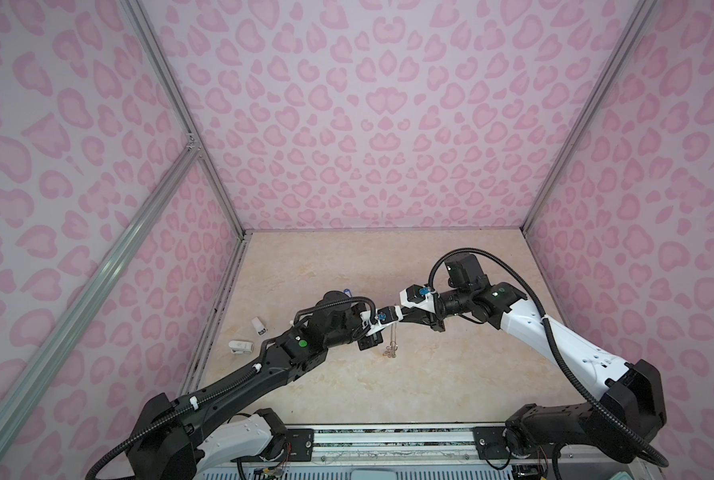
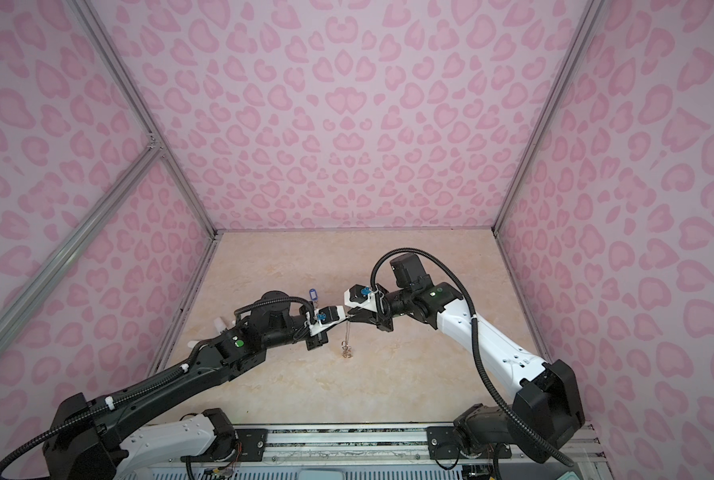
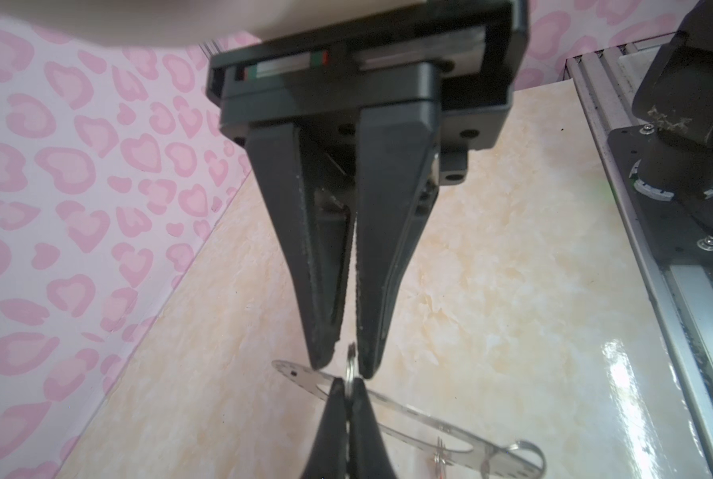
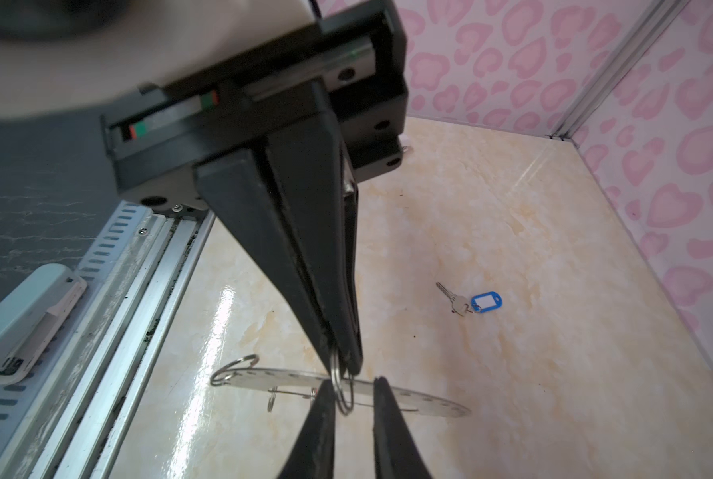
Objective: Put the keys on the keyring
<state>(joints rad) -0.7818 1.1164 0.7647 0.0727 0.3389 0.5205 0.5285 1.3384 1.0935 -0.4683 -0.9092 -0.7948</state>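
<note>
Keyring: up off the flat, hanging edge-on in both top views. Upper rim at the meeting fingertips, lower end well clear of the table. Reads in the wrist views as a thin grey band with tiny holes along the rim.

Crossing the keyring's rim right at the fingertips: a small split ring. Threaded through or only laid across, cannot tell.

Just above the keyring, jaws parted a little at that split ring, not pinching it: right gripper. Facing it tip to tip, also just above the keyring: left gripper, jaws closed down to a sliver, fingertips on either side of the same split ring. A real pinch on that side.

At one end of the keyring, hooked on the rim: a smaller wire ring. Against the keyring's face: a thin wire clip.

Well apart from the keyring, flat on the table, farther toward the back wall and leftward in the top views: blue-tagged key, clear of both grippers. Farther left of the keyring again, near the side wall: two small white objects.
</note>
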